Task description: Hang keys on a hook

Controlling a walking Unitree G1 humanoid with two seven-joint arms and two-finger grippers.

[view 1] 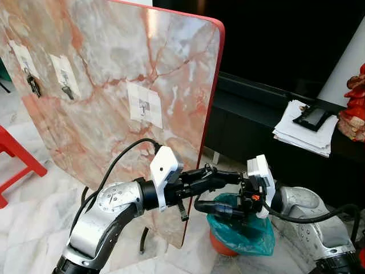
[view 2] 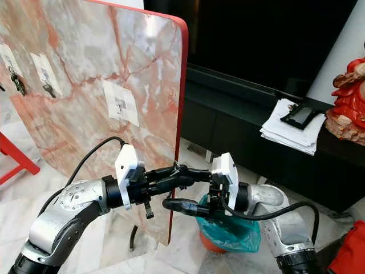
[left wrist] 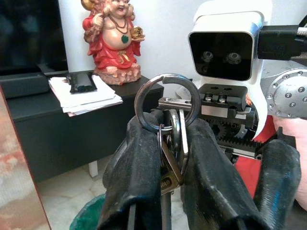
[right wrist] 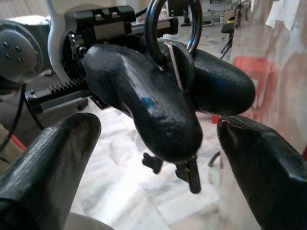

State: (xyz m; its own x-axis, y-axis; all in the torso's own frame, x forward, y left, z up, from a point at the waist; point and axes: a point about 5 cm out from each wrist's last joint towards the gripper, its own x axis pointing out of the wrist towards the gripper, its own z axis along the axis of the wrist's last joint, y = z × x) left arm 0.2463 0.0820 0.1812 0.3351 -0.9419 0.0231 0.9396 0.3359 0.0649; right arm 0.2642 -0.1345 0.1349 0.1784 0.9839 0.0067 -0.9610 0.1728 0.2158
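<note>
Two silver arms meet in front of a leaning marble-patterned board (view 1: 114,68). The left gripper (left wrist: 168,158) is clamped on a bunch of keys (left wrist: 169,165), its two black fingers (left wrist: 139,191) pressed together around the blades while the steel key ring (left wrist: 166,101) stands up free above them. The left wrist view gives the clearest look at that ring and the brass-coloured key beneath it. The right wrist view shows the same grasp from the other side, with key tips hanging below the clenched fingers. There the right gripper (right wrist: 158,158) is spread wide, one finger (right wrist: 48,163) on each side of the left gripper and touching nothing. From the head views, the grippers (view 1: 219,177) face each other just above a bin lined with a teal bag (view 1: 242,228). Further back on the board, three white patches each carry a hook: the nearest hook (view 1: 144,105) is bare, and the two far ones (view 1: 67,90) already hold keys. Beyond the board's red edge, a dark low cabinet (view 1: 251,125) bears a stack of papers (view 1: 302,134) and a red figurine (left wrist: 112,38).
</note>
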